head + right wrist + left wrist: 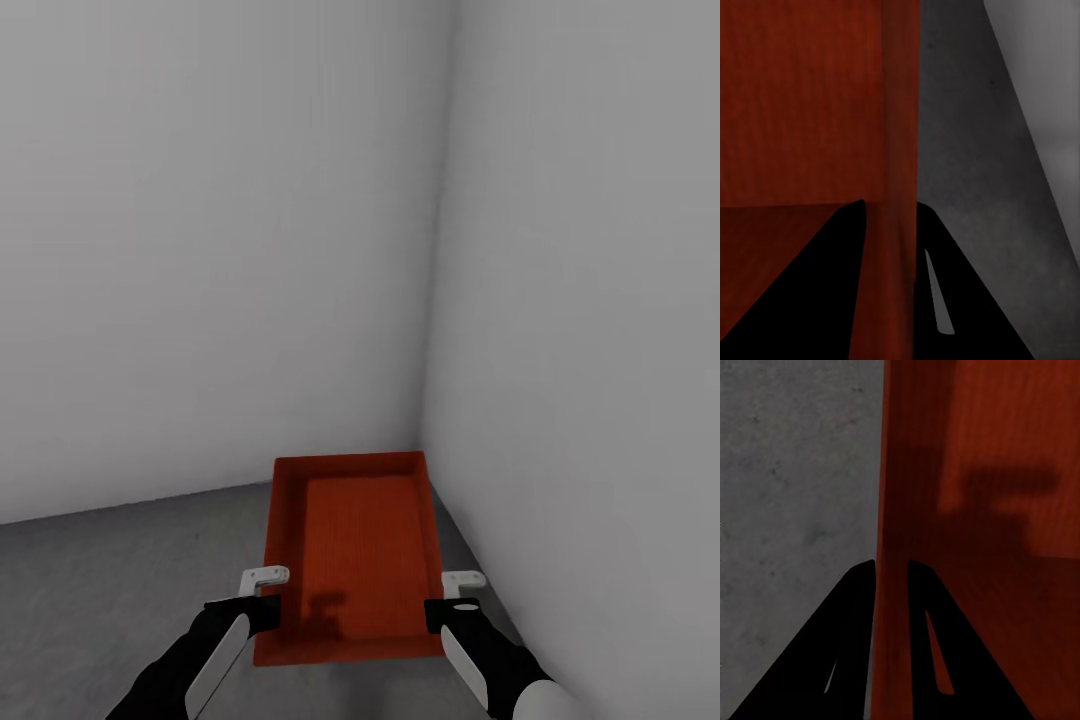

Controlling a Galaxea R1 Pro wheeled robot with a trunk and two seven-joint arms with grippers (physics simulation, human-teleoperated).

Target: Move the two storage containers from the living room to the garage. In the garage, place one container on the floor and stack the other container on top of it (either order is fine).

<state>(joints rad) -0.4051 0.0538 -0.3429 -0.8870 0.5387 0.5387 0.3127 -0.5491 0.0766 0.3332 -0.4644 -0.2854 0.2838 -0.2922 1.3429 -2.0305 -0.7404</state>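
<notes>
Both hands pinch the container (350,555) walls: left hand (891,566), right hand (889,206). Uneven release could skew it on the floor (120,590).

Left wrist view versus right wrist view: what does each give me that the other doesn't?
Left wrist view alone: a blocky shadow on the storage container interior, with the left gripper jaws astride one side wall. Right wrist view alone: the grey-white wall beside the bin, with the right gripper jaws astride the opposite wall. Both: orange-red container wall pinched between dark jaws, above the concrete floor.

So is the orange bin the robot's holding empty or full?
Empty: the storage container shows a bare orange floor inside, with only a pincer's shadow on it.
</notes>
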